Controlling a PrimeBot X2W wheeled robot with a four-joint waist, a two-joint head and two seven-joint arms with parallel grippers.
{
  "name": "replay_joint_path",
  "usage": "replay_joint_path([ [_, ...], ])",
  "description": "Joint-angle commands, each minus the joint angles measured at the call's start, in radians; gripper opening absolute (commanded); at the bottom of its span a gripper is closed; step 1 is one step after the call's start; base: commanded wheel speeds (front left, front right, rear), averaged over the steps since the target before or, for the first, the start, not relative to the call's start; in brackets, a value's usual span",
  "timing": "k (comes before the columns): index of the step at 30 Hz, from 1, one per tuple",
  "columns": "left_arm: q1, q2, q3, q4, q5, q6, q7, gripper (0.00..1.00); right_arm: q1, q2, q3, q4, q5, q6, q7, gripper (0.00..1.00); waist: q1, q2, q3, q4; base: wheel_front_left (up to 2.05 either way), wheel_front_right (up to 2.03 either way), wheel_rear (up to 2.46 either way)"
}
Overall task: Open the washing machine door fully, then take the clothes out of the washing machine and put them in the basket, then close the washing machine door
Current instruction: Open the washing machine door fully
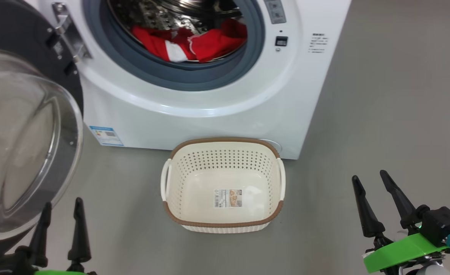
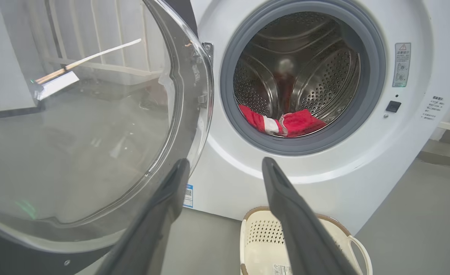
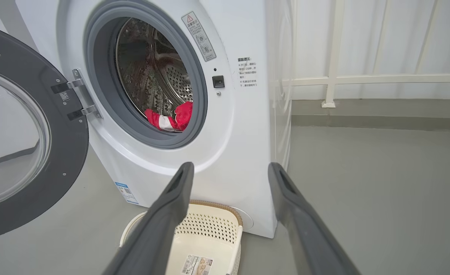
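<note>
The large round washing machine door (image 1: 22, 141), black-rimmed with a bulging clear glass bowl, stands swung out to the left of the big white front-loading washing machine (image 1: 209, 114), leaving the mouth unobstructed. The clothes (image 1: 190, 44), bright red fabric with white panels, lie heaped at the bottom front of the perforated steel drum (image 2: 324, 76), just behind the grey rubber ring (image 1: 179, 78). The small cream perforated plastic basket (image 1: 225, 139) with a brown rim sits on the grey floor (image 1: 381, 114) directly before the machine, holding only its paper label.

The left end effector (image 1: 63, 203) hangs low beside the door's glass, its two dark fingers spread wide with nothing between them. The right end effector (image 1: 369, 175) is likewise spread wide and holds nothing, well apart from the basket.

The garments look light, limp and crumpled, so they will likely sag and trail when lifted and may catch on the rubber ring. A pinch on a raised fold at the top of the heap, where the fabric bunches thickest, seems the best hold, since a single thin layer could slip out. The pieces overlap, so one grab may drag a second along. The door looks stiff and heavy, so the black rim rather than the slick glass is the place to push.
</note>
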Motion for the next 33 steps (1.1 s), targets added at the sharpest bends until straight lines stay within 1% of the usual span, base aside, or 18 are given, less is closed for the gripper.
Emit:
replay_joint_path([
  [1, -0.010, 0.028, 0.016, -0.035, -0.008, -0.005, -0.005, 1.00, -0.003, -0.007, 0.008, -0.029, -0.003, 0.006, -0.006, 1.00, 0.0000, 0.0000, 0.010, -0.033, 0.00, 0.00, 0.00],
  [12, 0.000, 0.048, -0.075, -0.077, -0.034, -0.005, -0.005, 1.00, 0.002, -0.003, -0.031, -0.039, -0.008, 0.006, -0.006, 1.00, 0.0000, 0.0000, 0.016, -0.127, 0.00, 0.00, 0.00],
  [20, 0.014, 0.050, -0.113, -0.090, -0.050, -0.005, -0.005, 1.00, 0.007, -0.002, -0.049, -0.044, -0.007, 0.006, -0.006, 1.00, 0.0000, 0.0000, 0.015, -0.177, 0.00, 0.00, 0.00],
  [33, 0.023, 0.049, -0.141, -0.100, -0.076, -0.005, -0.005, 1.00, 0.018, 0.002, -0.077, -0.053, -0.007, 0.006, -0.006, 1.00, 0.0000, 0.0000, 0.011, -0.210, 0.00, 0.00, 0.00],
])
